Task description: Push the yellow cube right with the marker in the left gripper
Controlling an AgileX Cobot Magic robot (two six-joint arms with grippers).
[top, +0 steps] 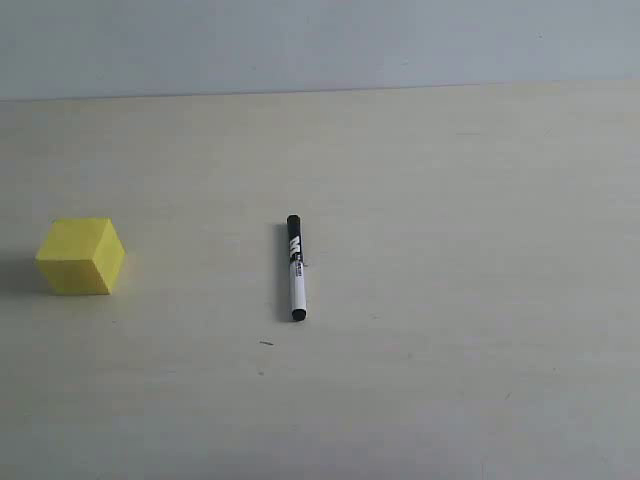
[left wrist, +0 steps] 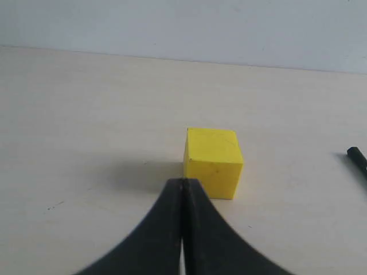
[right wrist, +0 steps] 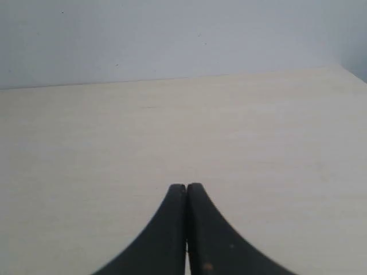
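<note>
A pale, cream-coloured surface [top: 450,380] filled most of the exterior view, running back to a plain light grey wall [top: 320,40].

The left hand [left wrist: 182,182] appeared only in its own wrist view, where its two black fingers [left wrist: 166,223] were pressed together tip to tip along a thin seam, with nothing pinched between them. The right hand [right wrist: 186,186] looked the same in its wrist view: black fingers [right wrist: 212,240] closed flat against each other, hovering over a bare stretch of the surface that reached to the wall.

The yellow cube [top: 80,256] sat on the surface at the far left of the exterior view, turned so that one flat face faced the camera, and it threw a soft shadow to its left. In the left wrist view it stood well beyond and below the closed fingertips, clear of them.

The marker [top: 296,268] lay flat on the surface near the middle of the exterior view, well apart from the cube and to its right. It pointed roughly away from the camera, with the black cap at the far end, the white barrel nearer and a black tip closest. Only one black end of it showed at the edge of the left wrist view.

A tiny dark speck [top: 266,343] marked the surface just in front of the marker.
</note>
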